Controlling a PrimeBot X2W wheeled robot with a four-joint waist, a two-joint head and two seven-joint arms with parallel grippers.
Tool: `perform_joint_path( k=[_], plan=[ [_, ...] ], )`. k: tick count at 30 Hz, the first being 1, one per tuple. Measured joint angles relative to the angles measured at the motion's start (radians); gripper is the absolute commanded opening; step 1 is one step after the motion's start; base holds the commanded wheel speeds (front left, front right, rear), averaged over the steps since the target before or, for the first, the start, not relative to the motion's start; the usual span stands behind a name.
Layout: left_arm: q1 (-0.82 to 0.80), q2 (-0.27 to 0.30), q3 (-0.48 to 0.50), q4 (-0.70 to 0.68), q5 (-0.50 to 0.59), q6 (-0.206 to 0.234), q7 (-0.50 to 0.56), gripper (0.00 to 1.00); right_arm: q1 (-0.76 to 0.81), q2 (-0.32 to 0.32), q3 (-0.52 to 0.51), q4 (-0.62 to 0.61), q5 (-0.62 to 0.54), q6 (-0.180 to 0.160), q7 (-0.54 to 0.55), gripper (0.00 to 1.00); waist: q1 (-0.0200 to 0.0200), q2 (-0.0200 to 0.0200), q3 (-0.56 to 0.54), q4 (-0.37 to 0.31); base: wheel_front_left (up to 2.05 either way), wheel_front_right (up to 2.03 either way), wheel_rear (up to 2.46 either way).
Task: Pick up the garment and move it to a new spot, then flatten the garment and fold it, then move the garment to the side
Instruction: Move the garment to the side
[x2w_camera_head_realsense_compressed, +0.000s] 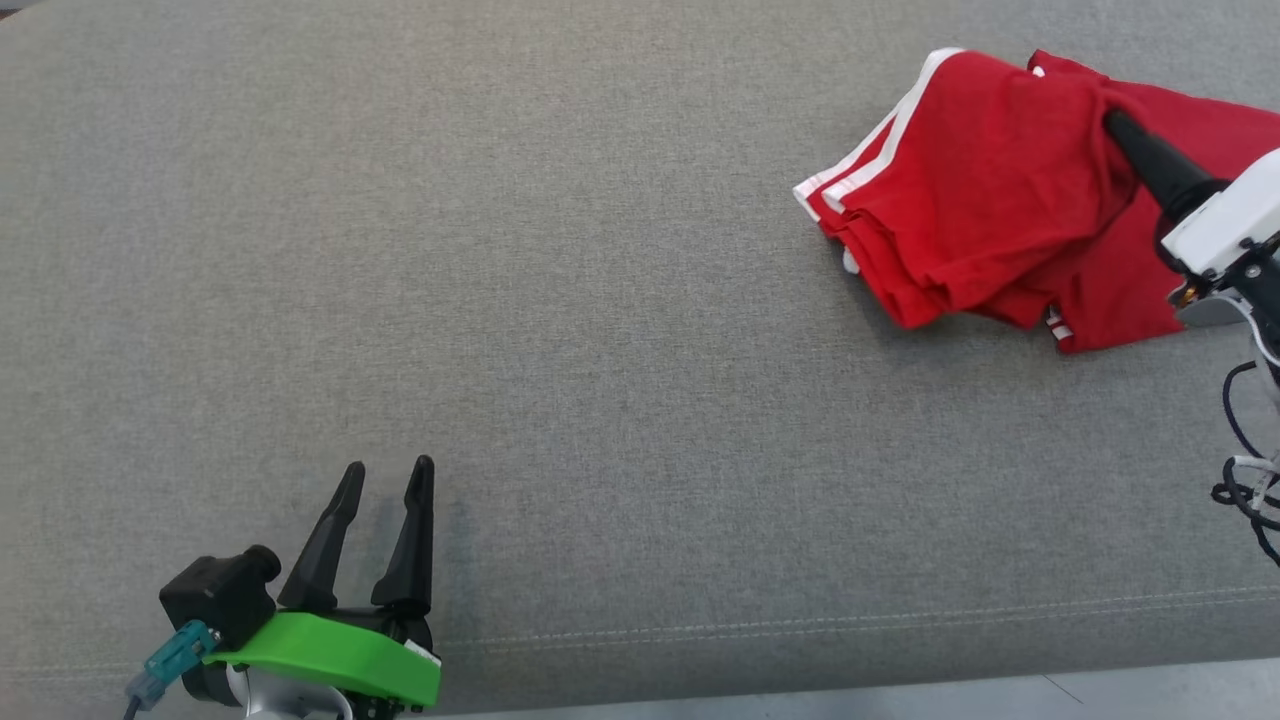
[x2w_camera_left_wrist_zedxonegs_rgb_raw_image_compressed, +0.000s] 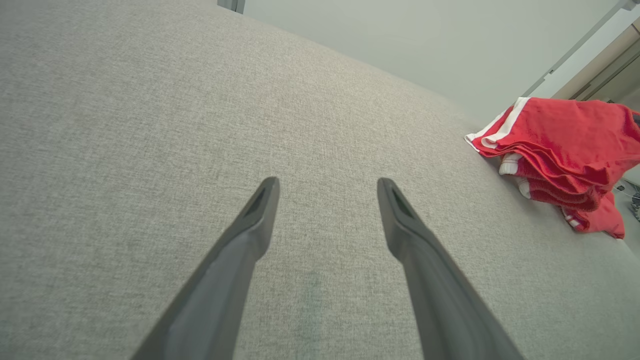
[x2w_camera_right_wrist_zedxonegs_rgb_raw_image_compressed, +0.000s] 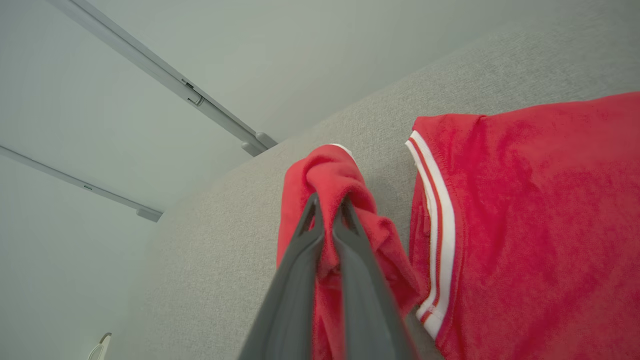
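The garment (x2w_camera_head_realsense_compressed: 990, 190) is red with white stripes along its hem and lies bunched at the far right of the grey cushion. My right gripper (x2w_camera_head_realsense_compressed: 1112, 120) is shut on a fold of it near the top, and the right wrist view has both dark fingers (x2w_camera_right_wrist_zedxonegs_rgb_raw_image_compressed: 300, 260) pinching a ridge of red cloth (x2w_camera_right_wrist_zedxonegs_rgb_raw_image_compressed: 330, 175), with more of the garment (x2w_camera_right_wrist_zedxonegs_rgb_raw_image_compressed: 540, 230) spread to the right. In the left wrist view the garment (x2w_camera_left_wrist_zedxonegs_rgb_raw_image_compressed: 565, 150) sits heaped at the right. My left gripper (x2w_camera_head_realsense_compressed: 390, 472) stands open and empty at the lower left, far from the cloth, its fingers (x2w_camera_left_wrist_zedxonegs_rgb_raw_image_compressed: 250, 235) over bare fabric.
The grey cushion (x2w_camera_head_realsense_compressed: 560, 300) stretches across the whole view, with a stitched seam and its front edge (x2w_camera_head_realsense_compressed: 800, 630) near the bottom. Black cables (x2w_camera_head_realsense_compressed: 1245, 470) hang at the right edge. A pale wall with metal rails (x2w_camera_right_wrist_zedxonegs_rgb_raw_image_compressed: 165, 75) stands behind the cushion.
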Motion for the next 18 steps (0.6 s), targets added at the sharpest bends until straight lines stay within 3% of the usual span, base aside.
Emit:
perform_joint_path(
  k=[8,18],
  plan=[
    [-0.014,0.027,0.011,-0.035,0.016,0.006,0.011,1.00,-0.021,-0.007,-0.141,0.019,0.094,-0.029,-0.046,0.00,0.0000,0.0000,0.046,-0.054,0.00,0.00,0.00],
    [-0.020,0.078,0.030,-0.099,0.028,0.026,0.053,1.00,0.050,0.068,-0.240,0.087,0.168,-0.061,-0.161,0.00,0.0000,0.0000,0.123,-0.116,0.00,0.00,0.00]
  ],
)
